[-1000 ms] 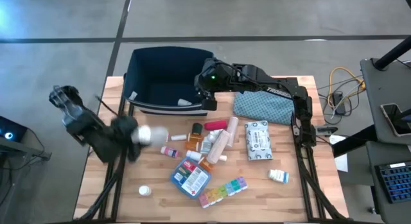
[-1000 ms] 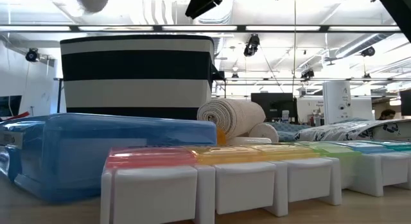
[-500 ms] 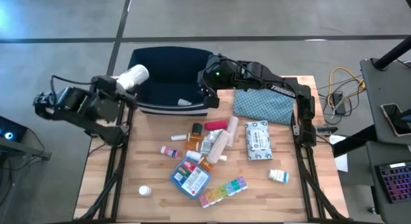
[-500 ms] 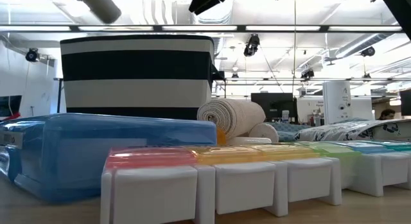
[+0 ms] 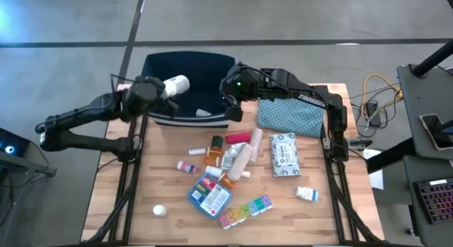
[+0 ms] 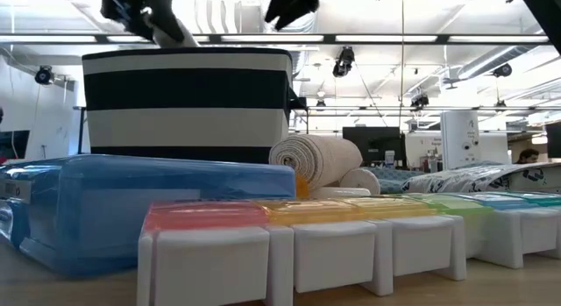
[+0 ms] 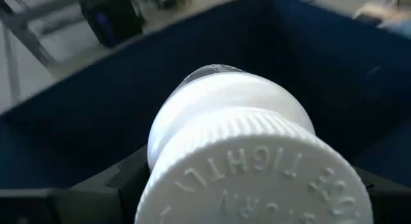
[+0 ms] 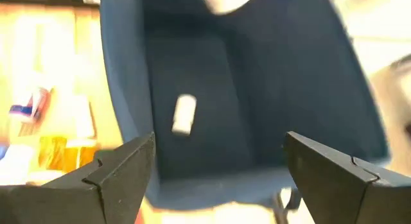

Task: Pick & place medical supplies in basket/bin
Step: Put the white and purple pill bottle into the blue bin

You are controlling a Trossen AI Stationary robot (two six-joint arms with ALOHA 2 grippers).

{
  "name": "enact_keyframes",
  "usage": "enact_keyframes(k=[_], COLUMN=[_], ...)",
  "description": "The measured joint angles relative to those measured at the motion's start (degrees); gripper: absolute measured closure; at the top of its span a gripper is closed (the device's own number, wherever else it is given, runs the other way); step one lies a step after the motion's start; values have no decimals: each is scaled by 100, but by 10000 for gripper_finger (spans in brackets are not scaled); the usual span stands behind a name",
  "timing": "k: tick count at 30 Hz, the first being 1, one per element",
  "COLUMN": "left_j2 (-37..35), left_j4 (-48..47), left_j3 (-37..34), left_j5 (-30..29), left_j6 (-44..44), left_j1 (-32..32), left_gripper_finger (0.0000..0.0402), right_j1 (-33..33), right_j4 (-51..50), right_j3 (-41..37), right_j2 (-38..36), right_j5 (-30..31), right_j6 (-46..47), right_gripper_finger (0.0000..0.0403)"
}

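Left pincer (image 5: pixel 164 89) is bringing a white pill bottle (image 5: pixel 176 85) over the bin (image 5: pixel 185 66).

Having swung sideways toward the bin in the last second, it is gripping the bottle above the bin's left rim, apparently ready to release; the right pincer (image 5: pixel 228 105) is waiting wide open over the right rim.

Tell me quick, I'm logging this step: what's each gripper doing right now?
Left gripper: shut on the white pill bottle, over the navy bin.
Right gripper: open, holding nothing, over the bin's right side.
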Motion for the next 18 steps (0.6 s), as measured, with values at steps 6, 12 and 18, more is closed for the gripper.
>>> enact_keyframes(k=[6, 12, 18], left_j2=[226, 701, 1015], left_j4=[109, 141, 118], left_j3=[0, 201, 366], left_j5=[1613, 2359, 2146], left_j6=[824, 1063, 1331], left_j1=[1091, 1758, 1883], left_gripper_finger=[129, 121, 106], right_j1=[11, 13, 13], right_j4=[-732, -696, -703], right_j3=[-46, -118, -134], right_j2=[-9, -9, -11], right_j5=[-2, -2, -2], right_j6=[415, 543, 576], right_gripper_finger=[76, 76, 76])
